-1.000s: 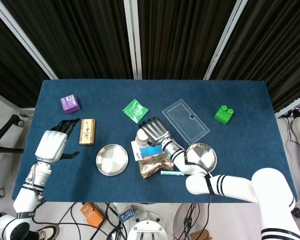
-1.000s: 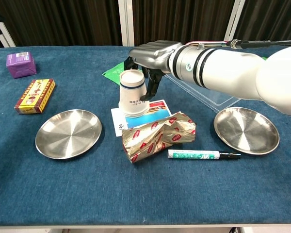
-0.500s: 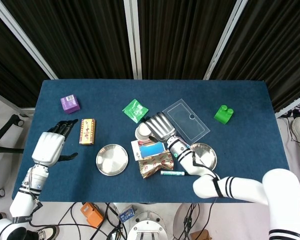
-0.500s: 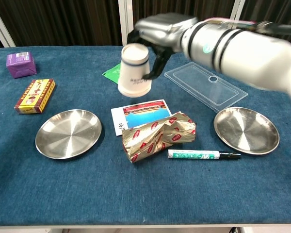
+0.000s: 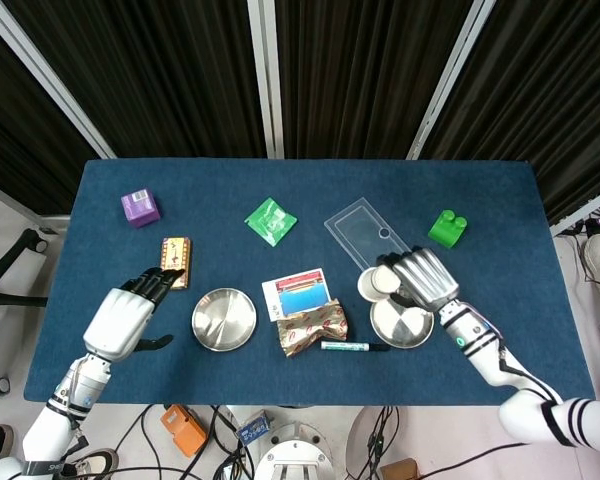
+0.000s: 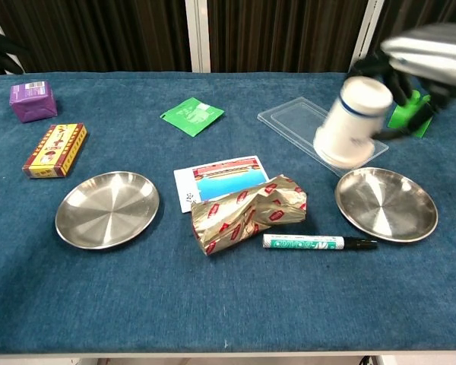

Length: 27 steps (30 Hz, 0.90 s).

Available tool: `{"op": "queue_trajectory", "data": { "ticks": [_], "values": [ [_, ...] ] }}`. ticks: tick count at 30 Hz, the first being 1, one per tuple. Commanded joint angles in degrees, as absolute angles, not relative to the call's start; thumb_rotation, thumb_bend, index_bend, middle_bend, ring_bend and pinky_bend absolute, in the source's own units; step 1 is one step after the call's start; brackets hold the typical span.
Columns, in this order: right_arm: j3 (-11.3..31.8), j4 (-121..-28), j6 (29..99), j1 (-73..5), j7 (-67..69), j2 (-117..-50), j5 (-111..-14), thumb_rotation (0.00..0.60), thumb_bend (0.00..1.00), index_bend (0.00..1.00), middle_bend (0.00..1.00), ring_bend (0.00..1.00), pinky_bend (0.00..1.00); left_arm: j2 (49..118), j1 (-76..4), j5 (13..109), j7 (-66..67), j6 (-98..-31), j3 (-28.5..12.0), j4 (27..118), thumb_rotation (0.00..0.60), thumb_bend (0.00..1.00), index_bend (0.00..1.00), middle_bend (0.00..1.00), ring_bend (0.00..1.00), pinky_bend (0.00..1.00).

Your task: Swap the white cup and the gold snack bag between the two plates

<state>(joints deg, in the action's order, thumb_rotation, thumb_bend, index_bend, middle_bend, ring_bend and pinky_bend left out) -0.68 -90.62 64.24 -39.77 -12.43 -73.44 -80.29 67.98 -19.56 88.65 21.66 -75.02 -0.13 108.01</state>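
Over on the left, the left hand [image 5: 128, 318] hovers near the table edge holding nothing, fingers apart and loosely extended. Next comes the left plate [image 6: 107, 208], bare, then the gold snack bag [image 6: 248, 212] lying crumpled on the cloth between the plates. Above the right plate [image 6: 386, 204], the right hand [image 5: 426, 279] grips the white cup [image 6: 350, 122], tilted and aloft; its fingers look wrapped around it, though blurred.

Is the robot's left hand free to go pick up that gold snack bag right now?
Probably yes. The left hand is open and empty, and only the low left plate lies between it and the gold snack bag.
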Motion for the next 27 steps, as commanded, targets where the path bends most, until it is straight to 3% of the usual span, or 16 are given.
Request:
{"op": "queue_trajectory", "data": {
  "ticks": [1, 7, 9, 12, 14, 18, 22, 27],
  "values": [
    [-4.3, -86.9, 65.9, -36.3, -8.7, -72.7, -84.5, 0.600, 0.44, 0.75, 0.64, 0.67, 0.59, 68.8, -19.8, 87.8, 21.8, -74.2, -0.2, 107.4, 0.600, 0.03, 0.08, 0.15, 0.16, 0.42],
    [-5.6, -82.6, 66.0, -34.2, -6.8, -74.5, -87.2, 0.600, 0.43, 0.68, 0.64, 0.65, 0.59, 69.7, -19.9, 86.6, 21.6, -73.3, -0.5, 106.5, 0.600, 0.03, 0.08, 0.15, 0.16, 0.42],
    [-5.6, -81.8, 65.3, -34.1, -5.3, -74.9, -87.4, 0.600, 0.43, 0.54, 0.58, 0.58, 0.56, 69.8, -20.0, 86.3, 21.5, -73.1, -0.6, 106.3, 0.600, 0.03, 0.08, 0.15, 0.16, 0.42],
    [-5.9, -82.6, 62.8, -34.4, -2.5, -74.0, -87.4, 0.600, 0.43, 0.18, 0.36, 0.38, 0.45, 69.8, -20.0, 86.3, 21.4, -73.0, -0.7, 106.2, 0.600, 0.03, 0.08, 0.15, 0.16, 0.42],
    [-5.9, -83.7, 62.2, -34.3, -1.2, -73.0, -87.6, 0.600, 0.35, 0.02, 0.21, 0.23, 0.36, 69.8, -19.9, 86.5, 21.4, -73.1, -0.7, 106.3, 0.600, 0.03, 0.08, 0.15, 0.16, 0.42],
    [-6.0, -85.5, 63.5, -33.2, 0.2, -71.4, -88.8, 0.576, 0.19, 0.00, 0.04, 0.07, 0.26, 70.3, -20.2, 87.5, 21.1, -72.9, -0.6, 106.6, 0.600, 0.03, 0.08, 0.15, 0.16, 0.42],
    [-6.4, -87.2, 66.5, -31.3, 2.0, -69.2, -90.5, 0.528, 0.16, 0.00, 0.00, 0.03, 0.22, 71.4, -21.1, 88.8, 18.6, -71.8, -0.4, 108.2, 0.600, 0.03, 0.08, 0.15, 0.16, 0.42],
    [-6.1, -86.6, 80.3, -23.2, 0.7, -67.9, -92.2, 0.520, 0.16, 0.00, 0.00, 0.00, 0.13, 75.3, -23.3, 90.9, 18.1, -69.0, -0.4, 111.0, 0.600, 0.06, 0.08, 0.15, 0.16, 0.42]
  ]
}}
